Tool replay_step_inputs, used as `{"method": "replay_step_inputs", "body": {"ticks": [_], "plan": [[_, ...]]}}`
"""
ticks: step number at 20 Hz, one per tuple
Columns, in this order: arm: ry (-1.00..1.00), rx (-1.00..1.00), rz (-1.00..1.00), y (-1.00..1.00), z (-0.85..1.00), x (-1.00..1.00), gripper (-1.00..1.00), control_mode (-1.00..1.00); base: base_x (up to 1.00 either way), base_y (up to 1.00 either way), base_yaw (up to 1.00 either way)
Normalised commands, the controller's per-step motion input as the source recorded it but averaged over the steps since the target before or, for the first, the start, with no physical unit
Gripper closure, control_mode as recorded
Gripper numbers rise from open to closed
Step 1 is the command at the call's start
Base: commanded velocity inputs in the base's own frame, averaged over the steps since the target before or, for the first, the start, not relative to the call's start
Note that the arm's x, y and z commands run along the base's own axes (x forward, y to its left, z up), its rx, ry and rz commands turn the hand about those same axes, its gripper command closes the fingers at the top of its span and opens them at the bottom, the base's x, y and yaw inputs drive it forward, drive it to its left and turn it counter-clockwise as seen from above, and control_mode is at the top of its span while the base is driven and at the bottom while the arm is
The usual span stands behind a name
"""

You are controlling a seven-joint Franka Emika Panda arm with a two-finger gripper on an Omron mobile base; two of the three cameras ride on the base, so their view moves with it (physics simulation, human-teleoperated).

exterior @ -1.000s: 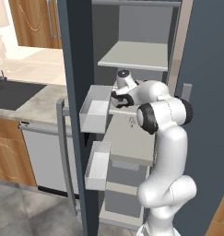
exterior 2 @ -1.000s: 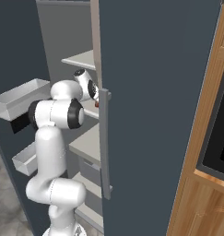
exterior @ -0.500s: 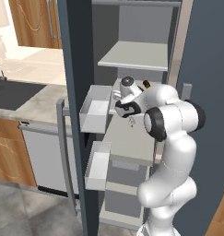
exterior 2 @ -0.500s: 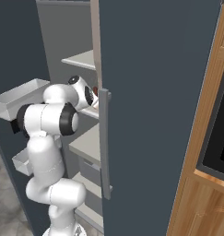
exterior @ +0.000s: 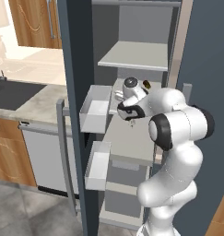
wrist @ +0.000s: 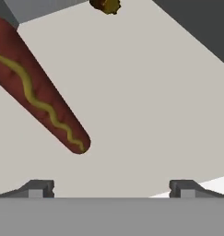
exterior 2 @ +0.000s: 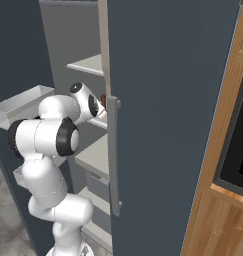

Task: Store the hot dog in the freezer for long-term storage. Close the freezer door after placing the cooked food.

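The hot dog [wrist: 42,90], a reddish-brown sausage with a yellow squiggle, stands on end on a pale grey freezer shelf [wrist: 150,106]. My gripper [wrist: 112,188] is open just short of it. Its fingertips [wrist: 39,186] stand wide apart with nothing between them, and the sausage's lower end sits ahead of the left tip. A red bit of the hot dog [exterior 2: 102,98] peeks past the hand. My arm [exterior: 178,124] reaches into the middle shelf [exterior: 132,138] of the freezer. The freezer door [exterior: 74,92] stands open at the left, handle [exterior: 62,152] facing the room.
A stubby dark-brown lump [exterior: 147,85] sits farther back on the same shelf [wrist: 105,4]. Pale door bins [exterior: 96,108] jut from the open door close beside my hand. A closed dark door [exterior 2: 163,100] with a bar handle [exterior 2: 113,155] flanks the arm. A counter with a sink [exterior: 21,94] lies left.
The elbow has swung outward, away from the shelves, while the hand stays over the middle shelf. The jaws have stayed wide open.
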Motion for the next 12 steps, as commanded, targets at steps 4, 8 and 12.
{"method": "replay_step_inputs", "body": {"ticks": [4,8,12], "plan": [[0.0,0.0,0.0,0.0,0.22,-0.28,-1.0,-1.0,0.0,0.0,0.0],[0.0,0.01,0.0,0.0,0.18,-0.36,-1.0,-1.0,0.0,0.0,0.0],[0.0,0.0,0.0,0.0,0.16,-0.43,-1.0,-1.0,0.0,0.0,0.0]]}}
